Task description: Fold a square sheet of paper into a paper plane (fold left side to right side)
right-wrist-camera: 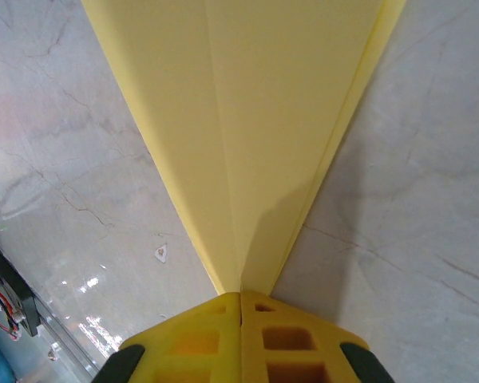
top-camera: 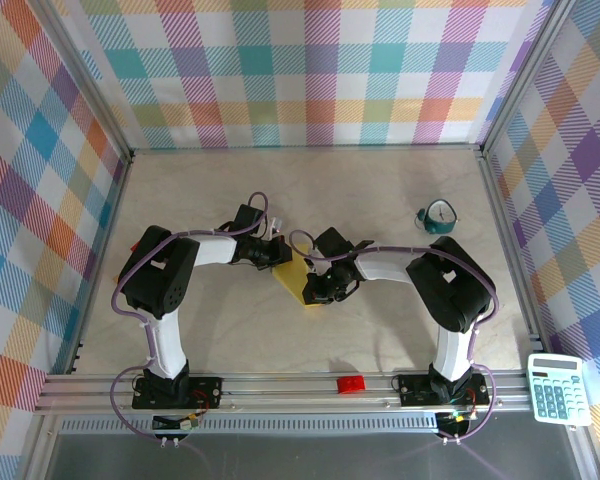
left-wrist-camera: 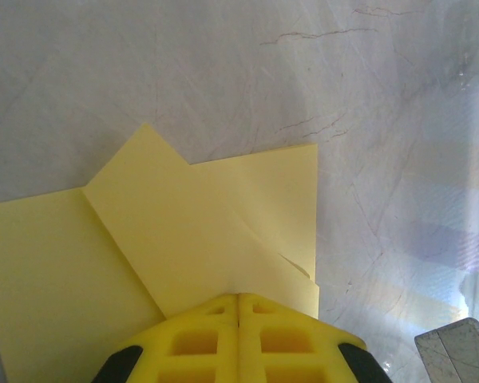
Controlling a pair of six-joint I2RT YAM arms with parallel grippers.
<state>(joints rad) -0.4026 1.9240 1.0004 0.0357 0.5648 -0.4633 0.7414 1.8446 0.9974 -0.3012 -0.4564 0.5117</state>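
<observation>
Paper [top-camera: 298, 278], part-folded, is held at the centre of the table [top-camera: 400, 190], pinched at opposite ends by the closed left gripper [left-wrist-camera: 238, 297] and right gripper [right-wrist-camera: 241, 295]; uneven pulling could tear it or skew the creases.

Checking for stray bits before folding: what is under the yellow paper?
Marble tabletop shows around the yellow paper, pinched by left gripper and right gripper; whatever lies beneath is covered.

I can read no text, label or number; the calculator [top-camera: 558, 388] keys are too small to make out.
</observation>
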